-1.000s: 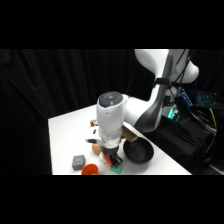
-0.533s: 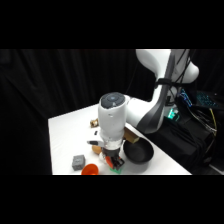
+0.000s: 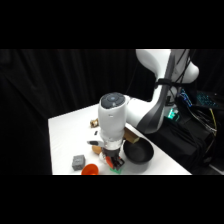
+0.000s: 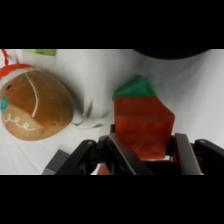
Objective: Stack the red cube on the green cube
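The claw (image 4: 145,150) is clamped on the red cube (image 4: 144,126), its two black fingers (image 4: 119,152) pressing the cube's sides. In the wrist view the green cube (image 4: 135,88) shows directly behind the red one, a corner and its upper face peeking past the red cube's far edge; whether the two touch cannot be told. From the side, the claw (image 3: 116,161) sits lower than a second ago, close over the bench (image 3: 67,135) at its near edge, with a sliver of green (image 3: 116,170) just beneath it. The grey cube (image 3: 78,161), the red-orange dish (image 3: 90,170) and the black bowl (image 3: 138,152) lie where they were. A brown egg-shaped ornament (image 4: 34,106) rests to the left in the wrist view.
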Tool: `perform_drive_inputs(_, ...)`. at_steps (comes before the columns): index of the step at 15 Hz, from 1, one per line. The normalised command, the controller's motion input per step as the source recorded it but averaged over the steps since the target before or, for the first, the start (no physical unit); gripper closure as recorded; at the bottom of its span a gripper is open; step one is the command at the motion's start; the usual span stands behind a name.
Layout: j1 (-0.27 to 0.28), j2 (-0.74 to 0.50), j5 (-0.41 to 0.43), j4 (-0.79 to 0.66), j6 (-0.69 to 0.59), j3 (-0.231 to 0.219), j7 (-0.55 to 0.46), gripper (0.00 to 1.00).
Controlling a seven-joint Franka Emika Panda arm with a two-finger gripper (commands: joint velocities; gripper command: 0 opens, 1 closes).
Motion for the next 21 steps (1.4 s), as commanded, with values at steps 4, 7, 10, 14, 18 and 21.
perform_drive_inputs(4, -0.007, 0.0, 0.009, -0.03, 0.08, 0.01, -0.05, 0.07)
perform_drive_inputs(7, 0.009, -0.02, -0.016, -0.04, 0.03, -0.014, -0.03, 0.0)
perform_drive_inputs(10, 0.033, -0.08, -0.046, -0.06, -0.02, -0.038, -0.01, 0.0)
perform_drive_inputs(14, 0.083, -0.18, -0.109, -0.08, -0.11, -0.078, 0.04, 0.0)
perform_drive_inputs(18, 0.113, -0.25, -0.179, -0.08, -0.16, -0.112, 0.11, 0.0)
perform_drive_inputs(21, 0.04, -0.3, -0.094, -0.1, -0.24, -0.011, 0.01, 0.0)
